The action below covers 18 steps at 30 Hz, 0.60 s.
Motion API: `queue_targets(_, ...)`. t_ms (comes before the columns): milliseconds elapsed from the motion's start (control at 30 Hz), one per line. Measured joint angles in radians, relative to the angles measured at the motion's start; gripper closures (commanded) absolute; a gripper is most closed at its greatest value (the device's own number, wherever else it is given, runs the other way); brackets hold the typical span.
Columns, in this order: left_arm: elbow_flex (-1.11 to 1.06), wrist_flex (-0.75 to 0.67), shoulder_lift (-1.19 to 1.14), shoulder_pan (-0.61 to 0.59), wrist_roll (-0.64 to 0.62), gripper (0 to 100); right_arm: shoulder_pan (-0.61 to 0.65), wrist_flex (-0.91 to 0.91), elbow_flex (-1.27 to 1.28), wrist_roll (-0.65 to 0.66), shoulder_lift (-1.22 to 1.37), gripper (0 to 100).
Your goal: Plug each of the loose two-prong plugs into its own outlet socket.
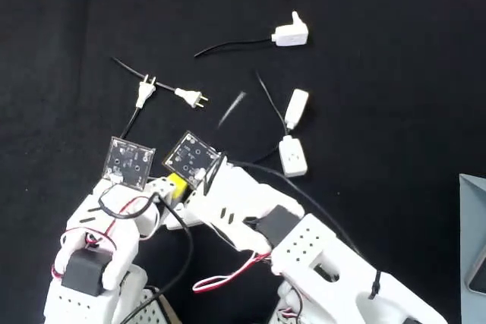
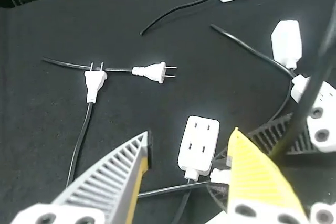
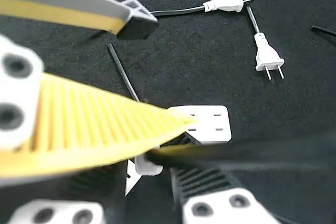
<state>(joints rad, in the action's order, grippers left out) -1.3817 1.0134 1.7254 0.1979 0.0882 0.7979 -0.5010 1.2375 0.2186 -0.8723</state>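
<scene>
Glossy plastic plugs (image 2: pixel 155 71) (matt cloth tabletop (image 2: pixel 47 129))

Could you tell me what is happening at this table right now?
Two robot arms are set up to plug loose plugs into sockets, and one plug is already in the far outlet block. The left gripper has its jaws open, with a white outlet block showing between them. The right gripper is also open, close beside the same block. Neither holds anything. A loose plug and a second plug lie untouched farther out on the black table.
</scene>
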Motion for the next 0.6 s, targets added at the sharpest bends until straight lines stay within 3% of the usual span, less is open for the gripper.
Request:
queue_targets(133, 0.0, 0.0, 0.0, -0.003, 0.0, 76, 0.0, 0.0, 0.0, 0.0, 0.0, 98.6)
queue_targets(400, 0.003, 0.0, -0.003, -0.204, -0.081, 76, -0.138, 0.0, -0.009, 0.025, 0.012, 98.6)
queue_targets(600, 0.003, 0.0, -0.003, -0.261, -0.112, 76, -0.198, 0.11, -0.106, 0.097, 0.183, 98.6)
